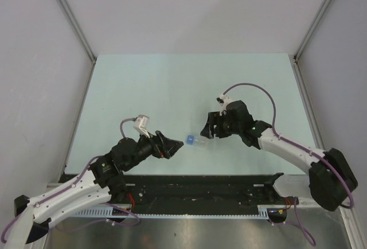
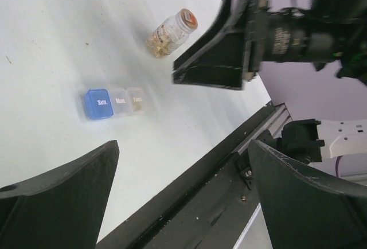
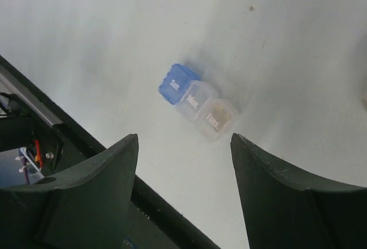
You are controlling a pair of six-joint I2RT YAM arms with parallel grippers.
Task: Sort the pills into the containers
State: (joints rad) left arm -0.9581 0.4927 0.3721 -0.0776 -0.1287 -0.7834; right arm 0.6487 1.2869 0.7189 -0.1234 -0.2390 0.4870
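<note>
Pill organiser (image 3: 198, 101) just ahead of right claw (image 3: 183, 140) — jaws apart, empty, left claw (image 2: 183, 146) wide open

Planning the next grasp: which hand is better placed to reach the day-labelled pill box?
Probably right: the right hand, open, has the pill box centred just ahead. The left hand is open too, but views the box off-centre.
</note>
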